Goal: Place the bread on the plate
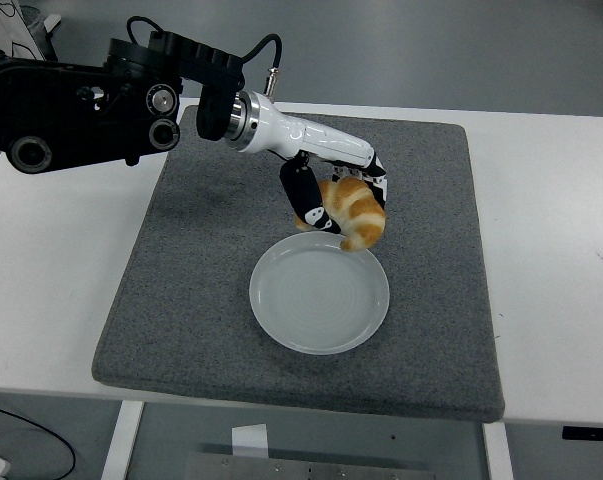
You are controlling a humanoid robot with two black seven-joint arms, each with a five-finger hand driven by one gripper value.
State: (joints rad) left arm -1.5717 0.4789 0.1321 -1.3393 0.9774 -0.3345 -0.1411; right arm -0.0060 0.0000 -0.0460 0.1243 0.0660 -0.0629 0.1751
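A grey felt mat (231, 260) covers the white worktop (551, 230). The left hand (339, 205), fingers curled around the croissant (356, 210), hangs at the white plate (319, 295)'s far rim.

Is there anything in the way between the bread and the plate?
No, nothing visible is in the way. The left hand holds the bread just above the far rim of the plate, which has nothing on it. Only the gray mat lies around the plate.
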